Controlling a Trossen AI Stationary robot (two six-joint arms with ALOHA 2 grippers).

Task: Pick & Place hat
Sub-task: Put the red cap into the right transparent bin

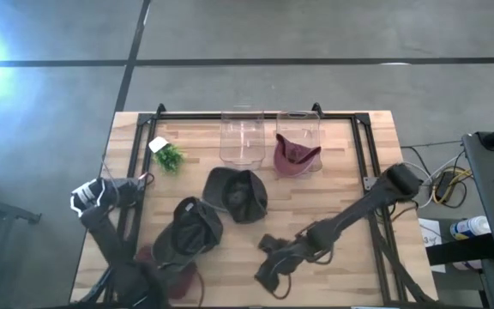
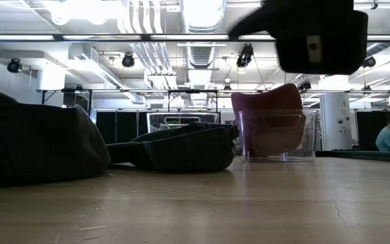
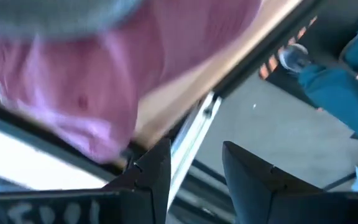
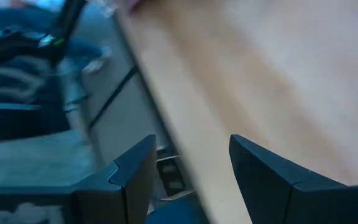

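From above I see my left gripper (image 1: 148, 279) low at the near edge, cut off, jaws parted and empty over a half-hidden pink hat (image 1: 178, 276), right gripper (image 1: 273, 273) open, empty, above bare table (image 1: 350, 266).

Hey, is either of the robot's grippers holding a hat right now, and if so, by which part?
No. The right gripper is open over bare table, and the left gripper shows an empty gap, with the pink hat beyond its fingers.
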